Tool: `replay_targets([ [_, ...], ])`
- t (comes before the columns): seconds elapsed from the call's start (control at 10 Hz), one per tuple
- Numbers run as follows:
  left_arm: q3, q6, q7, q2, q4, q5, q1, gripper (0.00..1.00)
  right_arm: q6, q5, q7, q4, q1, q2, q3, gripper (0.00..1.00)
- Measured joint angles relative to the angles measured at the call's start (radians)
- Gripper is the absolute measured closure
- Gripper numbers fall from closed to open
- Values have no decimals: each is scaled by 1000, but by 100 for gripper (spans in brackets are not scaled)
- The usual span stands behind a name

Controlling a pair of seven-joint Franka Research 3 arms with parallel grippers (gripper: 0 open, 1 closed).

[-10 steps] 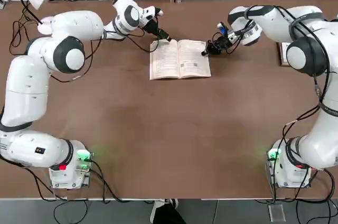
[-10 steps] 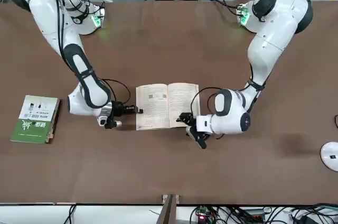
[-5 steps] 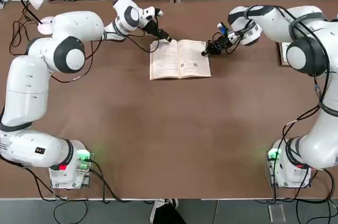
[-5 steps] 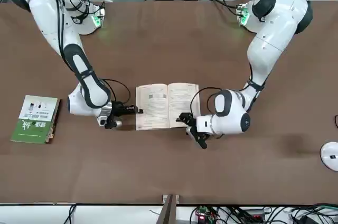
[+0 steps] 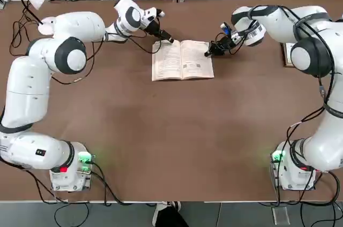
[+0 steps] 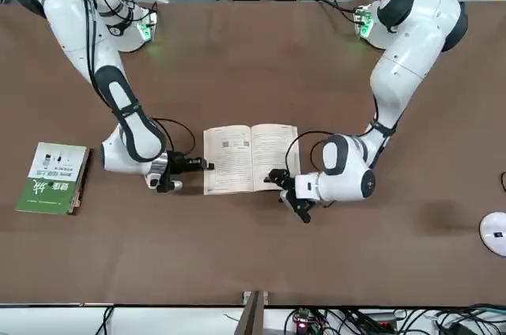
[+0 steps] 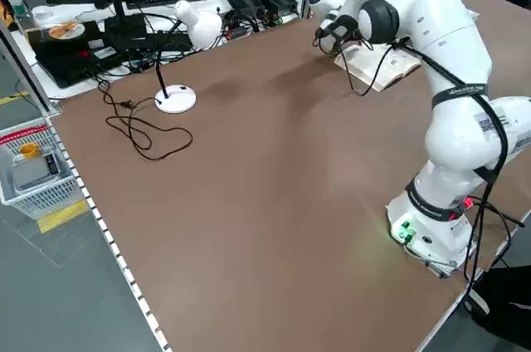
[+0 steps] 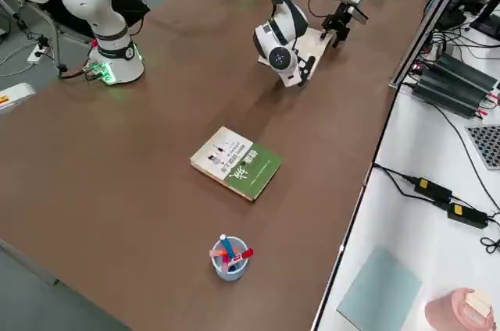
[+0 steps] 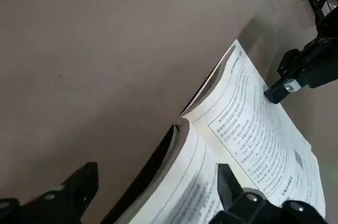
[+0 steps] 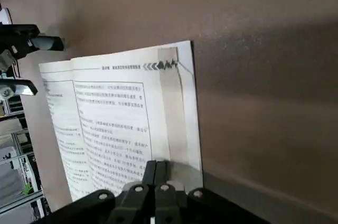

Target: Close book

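On the table's far half: the book lies open flat, text pages up, between the two grippers.
Progress: not closed; no page lifted, so the whole fold is left, as I judge it.
Left gripper: at the book's far corner on its own side, fingers spread either side of that page edge, gripping nothing.
Right gripper: at the opposite outer edge, fingers pressed together, tips on the page margin.
Left wrist view: shows the spread fingers and curled page stack, hidden overhead.
Right side view: shows the green-and-white book and a pen cup, well apart.
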Motion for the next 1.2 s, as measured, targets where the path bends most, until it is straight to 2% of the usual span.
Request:
replay_targets([
  [1.2, 0, -119, -28, 4, 1, -55, 33, 0, 0, 0, 0, 0, 0, 0, 0, 99],
])
